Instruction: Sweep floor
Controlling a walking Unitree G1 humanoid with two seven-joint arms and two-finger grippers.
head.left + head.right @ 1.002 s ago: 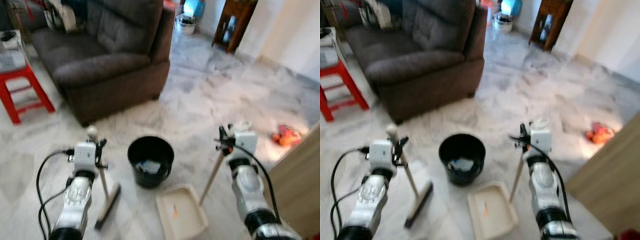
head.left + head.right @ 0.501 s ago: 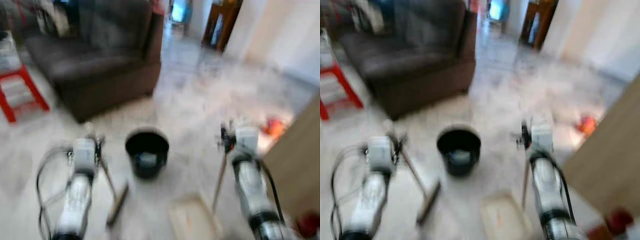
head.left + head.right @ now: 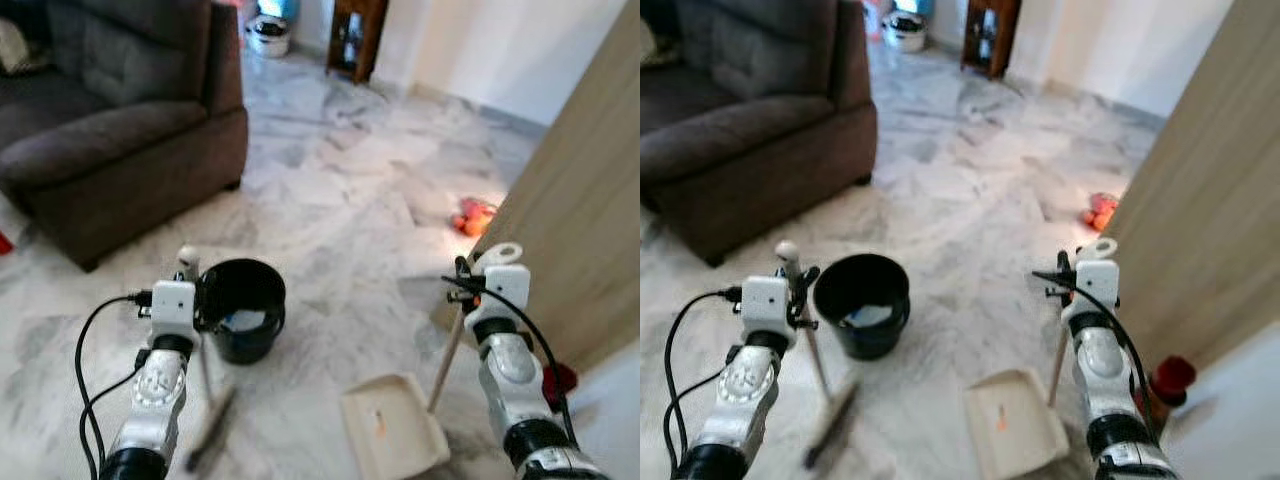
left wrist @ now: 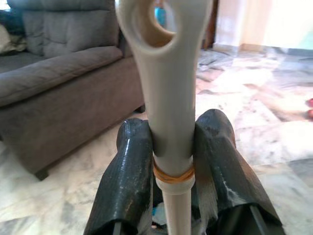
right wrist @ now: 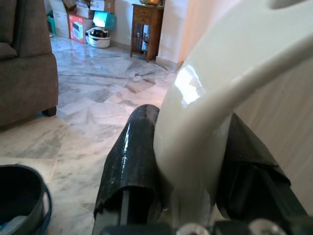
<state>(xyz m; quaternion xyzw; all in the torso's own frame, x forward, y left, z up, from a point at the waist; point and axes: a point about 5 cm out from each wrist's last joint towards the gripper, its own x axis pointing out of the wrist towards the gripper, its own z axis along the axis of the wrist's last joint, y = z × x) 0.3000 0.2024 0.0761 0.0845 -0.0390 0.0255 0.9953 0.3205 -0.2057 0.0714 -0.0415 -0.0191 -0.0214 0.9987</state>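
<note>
1. Holding a tool in each arm, the robot stands on the marble floor [image 3: 350, 200] with the bucket [image 3: 243, 308] just ahead of its left side and the orange litter [image 3: 472, 214] further off, ahead and to the right, near the wooden panel [image 3: 590, 190].

2. The litter lies forward of the right gripper [image 3: 462, 288] and well apart from the left gripper [image 3: 198, 298]; the right arm is the nearer one, but it carries the dustpan [image 3: 392, 436], not the broom [image 3: 205, 400].

3. The broom's long axis runs from the left gripper steeply down to its bristle head on the floor close to the robot's feet, beside the bucket; the head is blurred.

4. The dustpan handle slants from the right gripper down and inward to the tray, which rests flat on the floor between the arms, with a small orange scrap on it.

5. In the left wrist view the two black fingers [image 4: 128, 181] are clamped on the broom's cream handle, just under its hanging loop.

6. In the right wrist view the fingers [image 5: 131, 161] are pressed against both sides of the dustpan's white grip.

7. My guess: both tools must travel forward and rightward toward the litter before any sweep can reach it.
</note>
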